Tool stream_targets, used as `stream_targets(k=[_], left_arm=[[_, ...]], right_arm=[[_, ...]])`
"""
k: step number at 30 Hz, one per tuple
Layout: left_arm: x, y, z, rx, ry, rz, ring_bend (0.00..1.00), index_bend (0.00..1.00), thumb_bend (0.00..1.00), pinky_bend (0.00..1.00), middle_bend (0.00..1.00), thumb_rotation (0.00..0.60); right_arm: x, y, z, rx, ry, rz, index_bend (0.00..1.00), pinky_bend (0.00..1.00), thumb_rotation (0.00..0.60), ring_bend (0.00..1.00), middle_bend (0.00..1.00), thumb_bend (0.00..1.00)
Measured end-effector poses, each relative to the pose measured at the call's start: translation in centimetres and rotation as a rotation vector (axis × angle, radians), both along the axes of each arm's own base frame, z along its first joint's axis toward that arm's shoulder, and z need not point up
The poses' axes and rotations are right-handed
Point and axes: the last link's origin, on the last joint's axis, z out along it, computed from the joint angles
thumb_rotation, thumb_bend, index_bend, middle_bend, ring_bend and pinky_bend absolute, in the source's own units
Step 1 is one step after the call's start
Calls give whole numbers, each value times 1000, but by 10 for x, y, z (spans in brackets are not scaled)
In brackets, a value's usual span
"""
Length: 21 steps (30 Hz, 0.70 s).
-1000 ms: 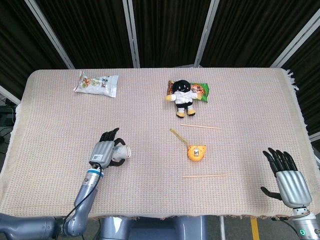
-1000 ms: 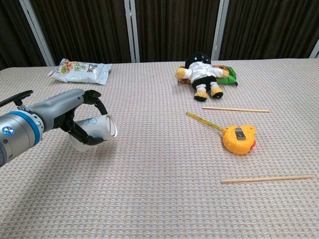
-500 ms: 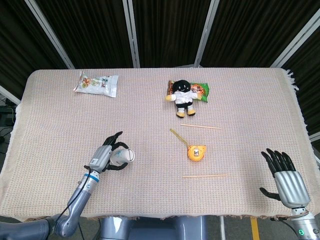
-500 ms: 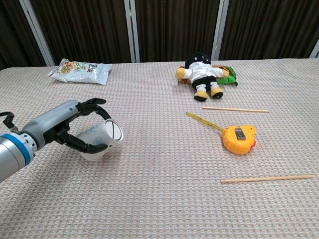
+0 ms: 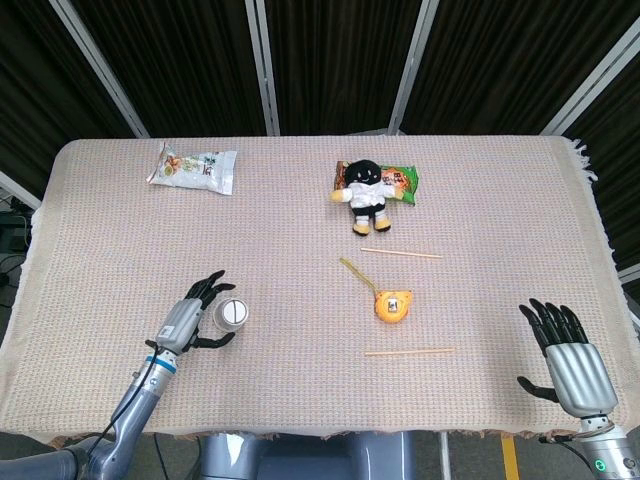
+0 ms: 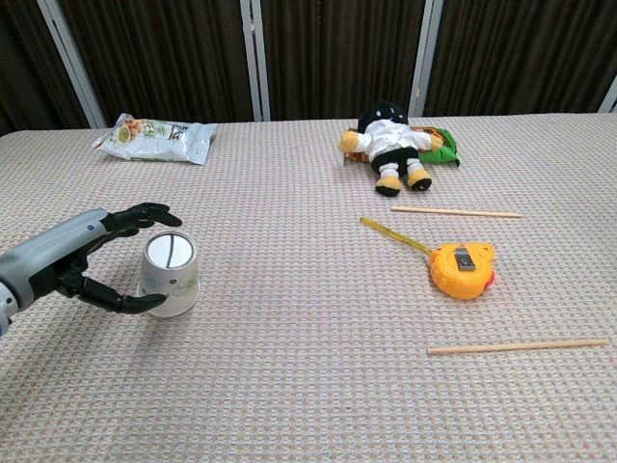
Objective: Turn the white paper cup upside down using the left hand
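The white paper cup [image 5: 232, 314] [image 6: 169, 273] stands upside down on the woven tablecloth at the front left, with its round base facing up. My left hand [image 5: 192, 322] [image 6: 96, 256] lies just left of it. The fingers arc around the cup's far and near sides and are spread, with a small gap to its wall. My right hand [image 5: 570, 355] hovers at the table's front right corner, fingers apart and holding nothing. The chest view does not show it.
A snack bag [image 5: 193, 167] lies at the back left. A plush toy [image 5: 365, 193] lies on a green packet [image 5: 403, 181] at the back centre. An orange tape measure [image 5: 393, 303] sits between two wooden sticks [image 5: 400, 253] [image 5: 408, 351] right of centre.
The left hand tipped the cup from lying sideways in its grip to standing base-up on the table. Its fingers then loosened and the hand drew back to the left.
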Motion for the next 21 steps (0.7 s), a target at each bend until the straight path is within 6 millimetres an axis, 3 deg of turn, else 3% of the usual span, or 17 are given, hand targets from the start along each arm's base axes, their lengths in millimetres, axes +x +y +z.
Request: stream_targets(k=[13, 21], left_arm=[[-35, -9, 38, 107, 101, 25, 0, 0, 168, 0, 0, 600], [-51, -36, 88, 330, 414, -22, 0, 0, 95, 0, 0, 600]], right_arm=[[-2, -2, 2, -23, 13, -13, 0, 0, 600, 0, 0, 29], [-2, -4, 6, -61, 16, -21, 0, 0, 600, 0, 0, 30]])
